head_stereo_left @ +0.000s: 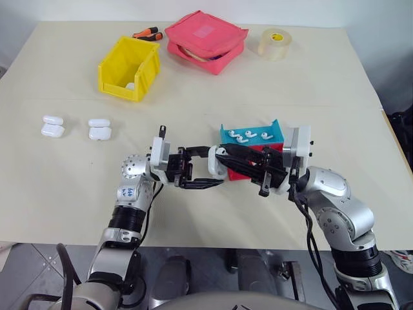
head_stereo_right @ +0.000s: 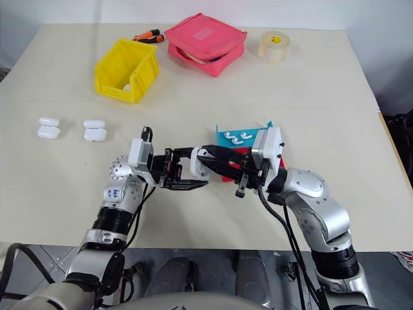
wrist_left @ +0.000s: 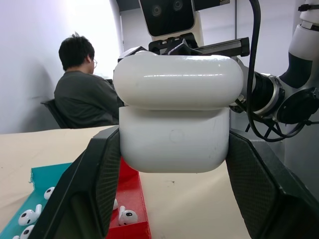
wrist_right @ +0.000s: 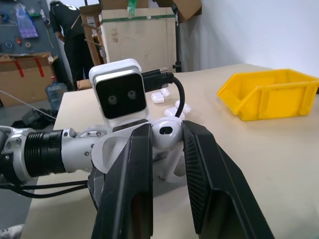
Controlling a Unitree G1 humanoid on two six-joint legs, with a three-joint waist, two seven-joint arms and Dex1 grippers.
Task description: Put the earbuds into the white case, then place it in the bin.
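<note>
**Case in the left jaws, earbud in the right, meeting above the near middle of the table**

While the two arms meet above the near middle of the table [head_stereo_left: 64, 194], the left gripper [head_stereo_left: 216, 169] has its jaws closed on a white case [wrist_left: 174, 114], which sits squarely between the two black fingers [wrist_left: 94, 184], its lower half clamped by them and its lid, open, rising above their tips. Facing it from the other side, the right gripper [wrist_right: 167, 142] pinches a single earbud [wrist_right: 165, 133] between its jaws near the tips; the rounded head of the earbud shows in the gap, and the stem runs down between the fingers. Both grippers point toward each other, and the held earbud is just beside the held case; whether the two touch cannot be told.

Just behind the grippers lie a blue tray [head_stereo_left: 274, 132] carrying several loose earbuds [head_stereo_left: 245, 135] and, touching it on the near side, a red tray [wrist_left: 130, 189] with at least one more earbud in it. Two further white cases [head_stereo_left: 77, 128] rest near the left edge of the table, side by side and apart from each other. At the far side, left of centre, stands the yellow bin [head_stereo_left: 129, 68], well apart from both grippers. A pink pouch [head_stereo_left: 205, 40] lies beside it, a roll of tape [head_stereo_left: 275, 43] farther right, and orange-handled tools [head_stereo_left: 147, 32] behind the bin.
</note>
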